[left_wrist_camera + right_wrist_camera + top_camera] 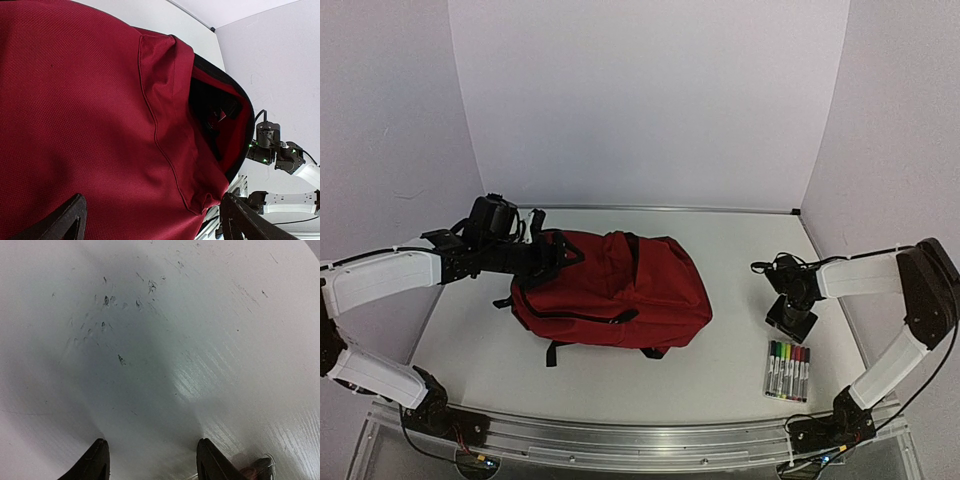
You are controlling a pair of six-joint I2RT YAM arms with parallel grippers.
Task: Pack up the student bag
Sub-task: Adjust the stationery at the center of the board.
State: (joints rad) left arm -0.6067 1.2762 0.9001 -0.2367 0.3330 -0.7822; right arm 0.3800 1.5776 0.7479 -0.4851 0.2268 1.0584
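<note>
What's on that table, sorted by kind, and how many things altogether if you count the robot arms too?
Red backpack: 1
Set of coloured markers: 1 (the pens are too small to count singly)
Robot arms: 2 (left arm, right arm)
Total: 4

No legible text, label, brand or number on anything shown.

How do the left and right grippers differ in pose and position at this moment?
The left gripper reaches sideways at the student bag, with red fabric filling its view. The right gripper points down at the bare table, apart from the bag. The left gripper's jaws look wider than the right gripper's. Both stand open.
</note>
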